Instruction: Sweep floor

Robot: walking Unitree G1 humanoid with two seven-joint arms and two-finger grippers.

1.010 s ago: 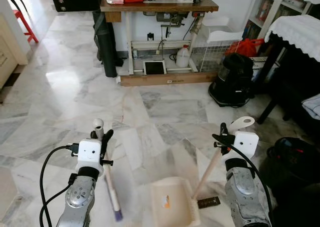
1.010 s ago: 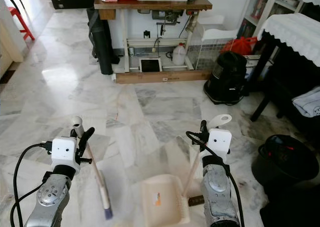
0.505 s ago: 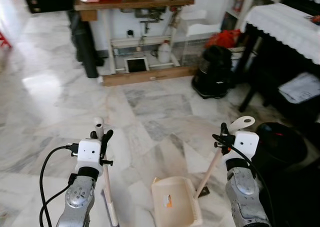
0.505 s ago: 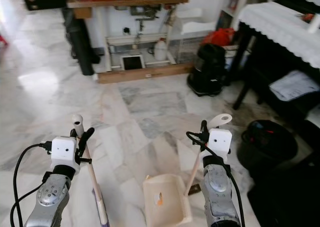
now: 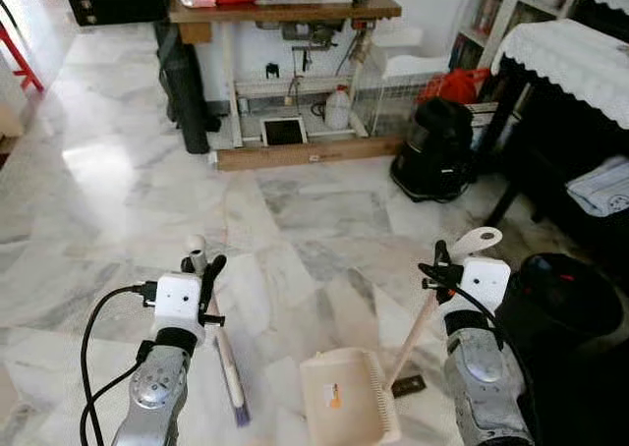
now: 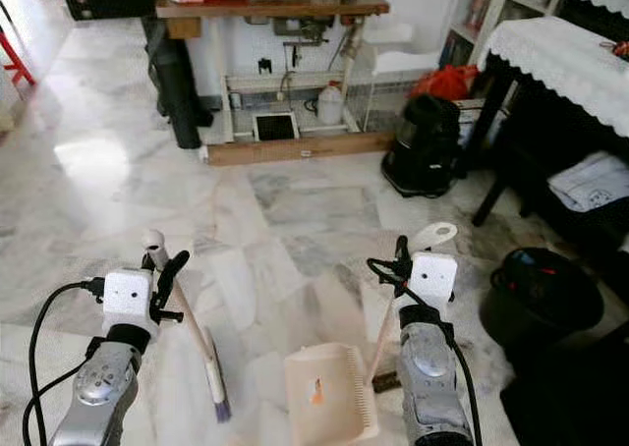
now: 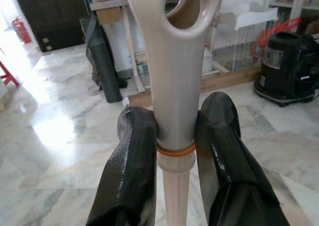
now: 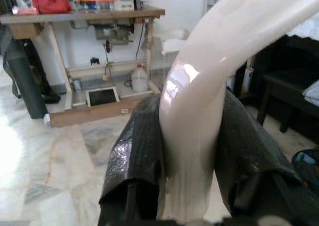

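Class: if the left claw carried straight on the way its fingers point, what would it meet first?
Probably bare marble floor for a long stretch; the left claw, clamped on the broom handle, aims roughly toward the wooden table. Depth unclear.

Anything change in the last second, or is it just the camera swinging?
Mostly the camera: the whole scene shifted sideways and back. The broom head swung a little between frames under the left gripper. The right gripper stays clamped on the dustpan handle, with the dustpan still on the floor between the arms. Nothing was let go.
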